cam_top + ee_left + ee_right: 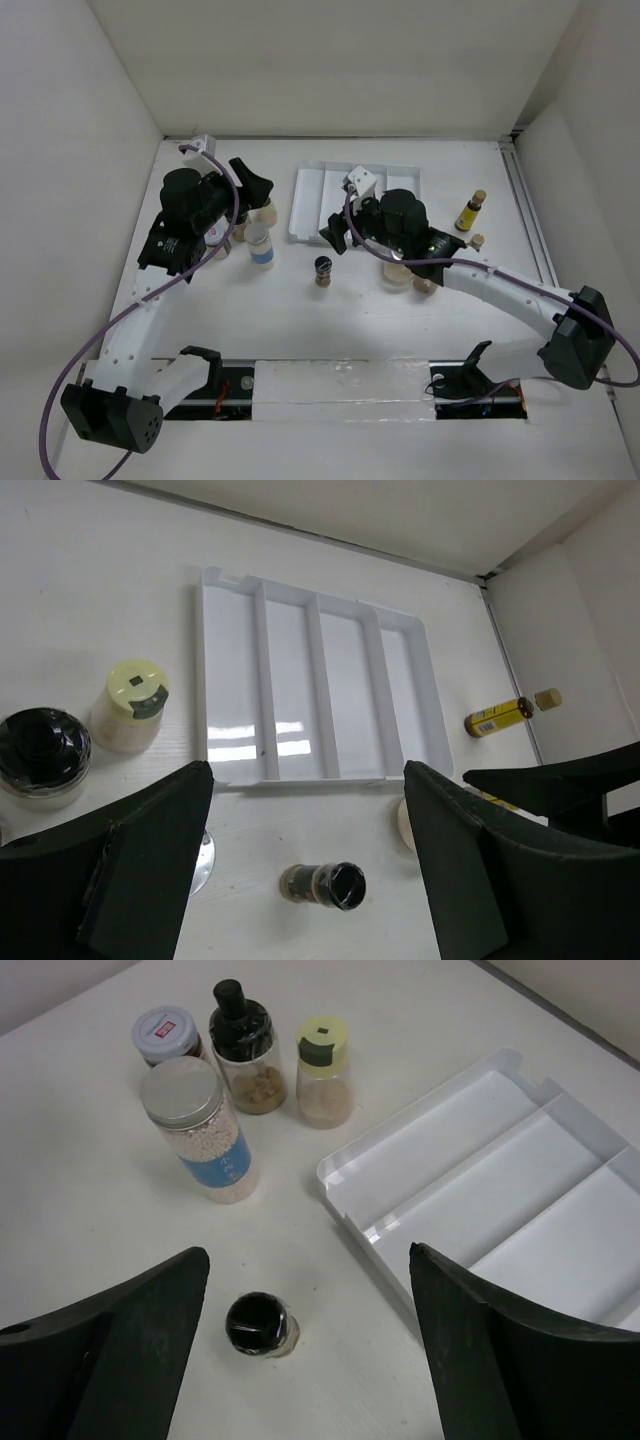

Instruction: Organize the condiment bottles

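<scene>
Both grippers are open and empty. My left gripper (249,192) (306,810) hovers at the back left, above a cluster of jars. My right gripper (338,225) (310,1290) hovers over the near edge of the white tray (320,185). A small dark-capped brown bottle (323,270) (324,885) (258,1325) stands alone on the table between the two. The white-capped blue-labelled bottle (260,244) (196,1130) stands to its left. Behind that stand a yellow-green-topped tan jar (322,1072) (130,705), a black-topped jar (245,1050) (42,756) and a red-labelled jar (165,1035). The slim yellow bottle (471,210) (497,717) is at the right.
The ridged tray (310,770) (500,1190) holds nothing in the parts that show. A pale jar (397,273) sits partly under my right arm. A tan-capped bottle stands near the yellow bottle. White walls close in at the left, back and right.
</scene>
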`<action>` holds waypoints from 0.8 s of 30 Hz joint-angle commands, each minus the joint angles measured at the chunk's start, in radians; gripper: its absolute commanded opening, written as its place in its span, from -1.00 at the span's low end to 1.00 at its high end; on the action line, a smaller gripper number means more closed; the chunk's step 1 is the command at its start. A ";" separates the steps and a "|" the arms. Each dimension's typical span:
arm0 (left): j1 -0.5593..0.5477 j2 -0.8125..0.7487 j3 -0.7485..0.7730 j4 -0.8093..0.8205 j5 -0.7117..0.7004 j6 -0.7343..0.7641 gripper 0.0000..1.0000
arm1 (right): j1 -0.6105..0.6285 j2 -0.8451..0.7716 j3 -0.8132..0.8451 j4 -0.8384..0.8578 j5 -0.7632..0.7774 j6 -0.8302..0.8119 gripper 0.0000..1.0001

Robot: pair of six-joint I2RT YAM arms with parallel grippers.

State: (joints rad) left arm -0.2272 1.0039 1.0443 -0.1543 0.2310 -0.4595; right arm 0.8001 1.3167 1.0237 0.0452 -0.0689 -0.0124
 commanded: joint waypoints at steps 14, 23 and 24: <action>0.003 0.010 -0.041 0.124 0.097 0.018 0.27 | -0.064 -0.053 0.052 0.038 0.254 0.060 -0.86; 0.003 -0.022 -0.059 0.148 0.119 0.007 0.22 | -0.148 -0.062 0.033 0.038 0.119 0.057 -0.86; 0.003 -0.022 -0.059 0.148 0.119 0.007 0.18 | -0.130 -0.062 0.024 0.024 0.118 0.057 -0.86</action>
State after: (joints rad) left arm -0.2272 1.0119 0.9897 -0.0696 0.3264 -0.4545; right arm 0.6540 1.2823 1.0336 0.0593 0.1303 0.0486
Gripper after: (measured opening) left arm 0.600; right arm 0.069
